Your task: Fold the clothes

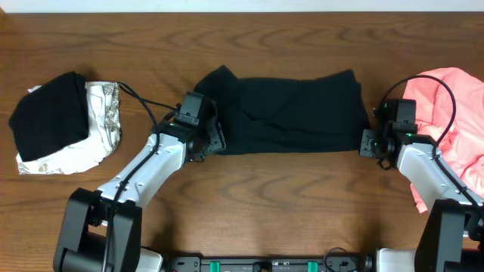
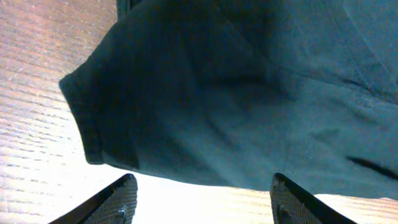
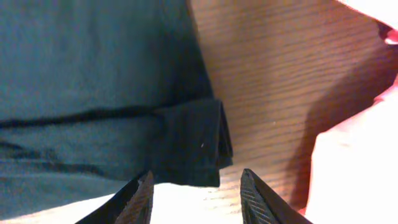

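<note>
centre T-shirt [image 1: 291,113]: black | left garment [image 1: 49,113]: black | patterned garment [image 1: 103,125]: white-grey | right garment [image 1: 454,106]: salmon-pink | table [image 1: 302,200]: brown wood grain

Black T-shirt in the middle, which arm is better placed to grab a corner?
Right, likely: a folded corner of the black T-shirt lies between the right gripper's open fingertips. The left gripper is open too, but its corner sits off-centre.

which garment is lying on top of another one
The black bundle at far left, atop the white-grey patterned garment; the others lie on the table.
</note>
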You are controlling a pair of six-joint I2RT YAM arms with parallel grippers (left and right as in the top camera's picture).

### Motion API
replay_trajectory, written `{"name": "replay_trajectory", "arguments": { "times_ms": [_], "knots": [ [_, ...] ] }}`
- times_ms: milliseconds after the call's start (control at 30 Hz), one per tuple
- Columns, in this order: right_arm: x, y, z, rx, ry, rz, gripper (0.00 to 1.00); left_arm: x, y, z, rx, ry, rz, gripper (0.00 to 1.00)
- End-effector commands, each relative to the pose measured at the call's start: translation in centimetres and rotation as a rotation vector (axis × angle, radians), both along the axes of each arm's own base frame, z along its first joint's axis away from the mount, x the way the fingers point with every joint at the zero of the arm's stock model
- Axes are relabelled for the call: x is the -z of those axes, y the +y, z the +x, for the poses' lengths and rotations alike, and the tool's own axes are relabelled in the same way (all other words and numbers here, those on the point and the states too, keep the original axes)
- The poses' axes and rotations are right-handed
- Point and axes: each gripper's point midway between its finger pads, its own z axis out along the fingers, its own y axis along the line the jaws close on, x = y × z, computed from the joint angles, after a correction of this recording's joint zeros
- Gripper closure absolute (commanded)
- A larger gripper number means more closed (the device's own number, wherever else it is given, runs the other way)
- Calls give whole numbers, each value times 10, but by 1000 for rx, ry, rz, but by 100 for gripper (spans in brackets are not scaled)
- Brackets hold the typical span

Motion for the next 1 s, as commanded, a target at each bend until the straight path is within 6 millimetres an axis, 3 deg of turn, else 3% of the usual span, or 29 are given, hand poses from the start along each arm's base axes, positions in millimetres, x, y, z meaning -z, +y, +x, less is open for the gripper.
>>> {"name": "replay_trajectory", "arguments": {
  "times_ms": [0,967],
  "knots": [
    [-4,1,8,15,-28,33,55,8,4,-8,8,30,21,31],
    [9,2,0,19,4,34,68,8,4,-8,8,32,22,31]
  ]
}}
